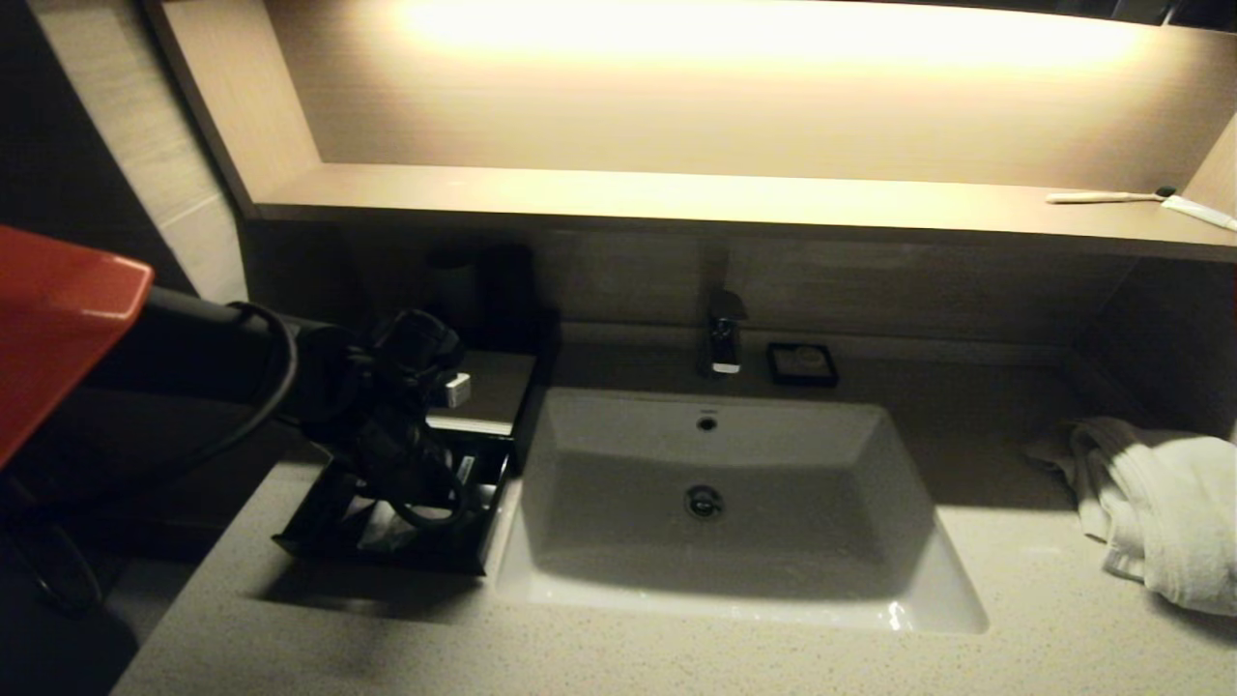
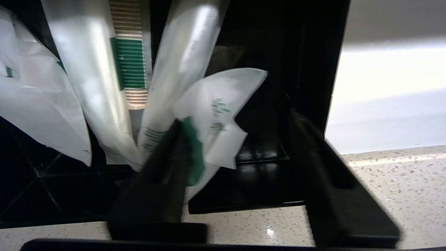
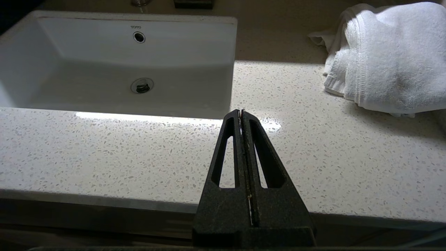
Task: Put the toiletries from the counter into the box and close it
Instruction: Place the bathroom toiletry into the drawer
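Glossy black box (image 1: pixel 387 541): drawer open. Left gripper (image 2: pixel 237 139) fingers spread over sachets (image 2: pixel 216 115); withdrawal may snag one. Right gripper (image 3: pixel 241 115) fingers pressed together.

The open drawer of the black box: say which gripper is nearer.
Left. The left gripper hangs open over the drawer among the sachets; the right gripper is shut, over the counter's front edge.

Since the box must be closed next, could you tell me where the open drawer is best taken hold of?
Judging by its pose, push the drawer's front wall squarely from the counter-edge side, toward the box. It slides straight in, and that low flat wall is the only free face.
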Motion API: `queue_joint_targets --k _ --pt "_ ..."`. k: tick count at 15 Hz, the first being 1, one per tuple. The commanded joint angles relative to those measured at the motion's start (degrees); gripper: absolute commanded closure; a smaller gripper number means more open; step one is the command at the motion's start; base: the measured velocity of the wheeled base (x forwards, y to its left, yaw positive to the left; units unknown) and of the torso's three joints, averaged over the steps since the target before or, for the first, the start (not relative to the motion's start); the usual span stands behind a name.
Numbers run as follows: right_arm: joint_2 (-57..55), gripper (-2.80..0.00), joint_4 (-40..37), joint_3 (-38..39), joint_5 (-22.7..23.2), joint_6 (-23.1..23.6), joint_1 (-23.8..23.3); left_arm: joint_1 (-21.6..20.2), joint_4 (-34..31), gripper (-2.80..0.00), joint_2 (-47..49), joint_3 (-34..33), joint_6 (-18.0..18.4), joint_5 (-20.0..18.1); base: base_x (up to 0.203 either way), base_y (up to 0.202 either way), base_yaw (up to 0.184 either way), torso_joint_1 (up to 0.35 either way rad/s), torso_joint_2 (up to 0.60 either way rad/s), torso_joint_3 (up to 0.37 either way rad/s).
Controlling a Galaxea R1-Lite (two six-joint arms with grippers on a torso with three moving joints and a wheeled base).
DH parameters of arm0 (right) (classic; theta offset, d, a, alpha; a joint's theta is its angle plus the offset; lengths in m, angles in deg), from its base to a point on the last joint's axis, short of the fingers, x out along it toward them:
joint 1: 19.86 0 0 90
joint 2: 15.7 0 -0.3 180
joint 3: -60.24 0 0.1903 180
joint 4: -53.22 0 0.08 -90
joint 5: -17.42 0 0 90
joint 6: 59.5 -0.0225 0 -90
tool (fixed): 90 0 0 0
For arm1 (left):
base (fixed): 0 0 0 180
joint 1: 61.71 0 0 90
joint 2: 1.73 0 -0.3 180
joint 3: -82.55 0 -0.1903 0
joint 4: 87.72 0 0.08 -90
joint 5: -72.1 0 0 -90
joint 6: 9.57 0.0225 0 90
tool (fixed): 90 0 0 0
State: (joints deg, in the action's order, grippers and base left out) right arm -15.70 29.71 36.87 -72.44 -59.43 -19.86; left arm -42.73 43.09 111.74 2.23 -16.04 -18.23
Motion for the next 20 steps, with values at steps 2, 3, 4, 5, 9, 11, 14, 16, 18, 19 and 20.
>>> queue_joint_targets --k 2,3,4,5,9,11,14,16,18,19,20 --pt "0.00 0.00 -0.04 0.00 0.04 0.01 0.00 -0.10 -0.11 -2.80 -1.16 0.51 -0.12 -0.01 0.000 0.000 0.000 0.000 0.00 0.000" --pt "0.00 0.00 -0.04 0.00 0.04 0.01 0.00 -0.35 -0.14 -2.80 -2.14 0.57 -0.07 0.04 0.000 0.000 0.000 0.000 0.00 0.000" --pt "0.00 0.00 -0.04 0.00 0.04 0.01 0.00 -0.60 -0.19 -2.80 -3.13 0.58 -0.04 0.06 0.000 0.000 0.000 0.000 0.00 0.000" --pt "0.00 0.00 0.02 0.00 0.04 0.01 0.00 -0.68 -0.31 -2.80 -3.98 0.54 -0.01 0.07 0.000 0.000 0.000 0.000 0.00 0.000" --pt "0.00 0.00 -0.04 0.00 0.04 0.01 0.00 -0.60 -0.90 -2.80 -6.10 -0.06 0.06 0.05 0.000 0.000 0.000 0.000 0.00 0.000" --pt "0.00 0.00 -0.04 0.00 0.04 0.01 0.00 -0.52 -0.81 -2.80 -5.63 -0.12 -0.12 -0.02 0.000 0.000 0.000 0.000 0.00 0.000" --pt "0.00 0.00 -0.04 0.00 0.04 0.01 0.00 -0.52 -0.72 -2.80 -6.07 -0.56 -0.38 -0.11 0.000 0.000 0.000 0.000 0.00 0.000" --pt "0.00 0.00 -0.04 0.00 0.04 0.01 0.00 -0.55 -0.95 -2.80 -7.44 -0.80 -0.36 -0.08 0.000 0.000 0.000 0.000 0.00 0.000" --pt "0.00 0.00 -0.04 0.00 0.04 0.01 0.00 -0.61 -0.99 -2.80 -8.86 -1.87 -0.49 -0.11 0.000 0.000 0.000 0.000 0.00 0.000" --pt "0.00 0.00 0.05 0.00 0.04 0.01 0.00 -0.61 -0.89 -2.80 -10.01 -3.01 -0.56 -0.11 0.000 0.000 0.000 0.000 0.00 0.000" --pt "0.00 0.00 -0.04 0.00 0.04 0.01 0.00 -0.61 -0.78 0.00 -11.06 -4.02 -0.56 -0.11 0.000 0.000 0.000 0.000 0.00 0.000"
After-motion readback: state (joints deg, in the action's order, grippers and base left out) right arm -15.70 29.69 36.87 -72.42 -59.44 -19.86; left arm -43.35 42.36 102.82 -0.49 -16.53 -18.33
